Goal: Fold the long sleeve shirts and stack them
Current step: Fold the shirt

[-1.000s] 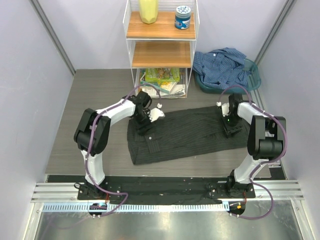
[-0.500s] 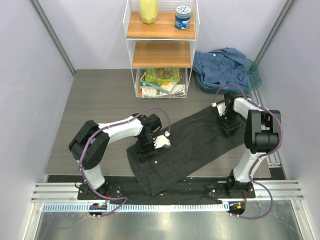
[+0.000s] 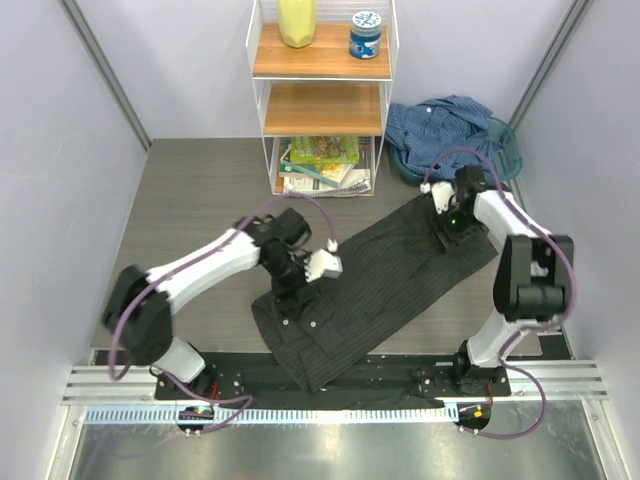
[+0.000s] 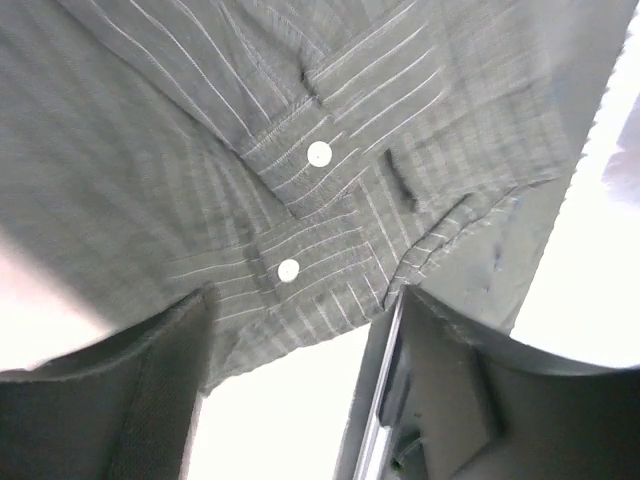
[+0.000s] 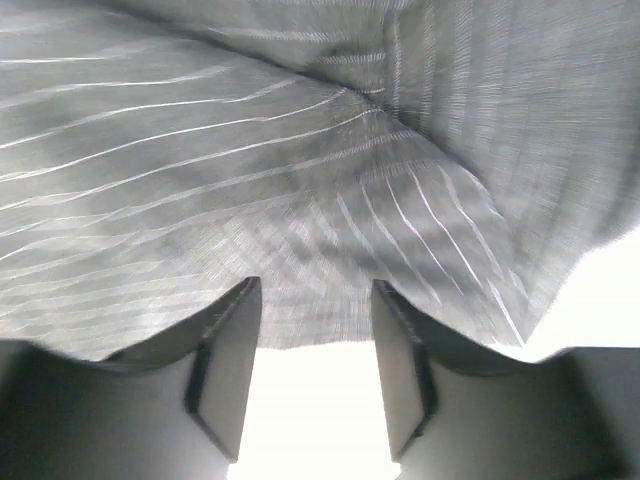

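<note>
The dark charcoal pinstriped shirt lies flat and diagonal on the table, its buttoned end near the front edge. My left gripper is above its near-left part. In the left wrist view my left gripper has its fingers wide apart, with the shirt's buttoned edge just past the tips. My right gripper is on the far-right end. In the right wrist view it stands apart too, the cloth edge across its tips. The blue shirt lies crumpled in a teal basket.
A white wire shelf unit stands at the back centre, with books at its foot, and a yellow object and a blue jar on top. Grey walls close in on both sides.
The charcoal shirt has swung from lying across the table to a diagonal. My left gripper moved toward the front edge with its end. My right gripper moved toward the back.
</note>
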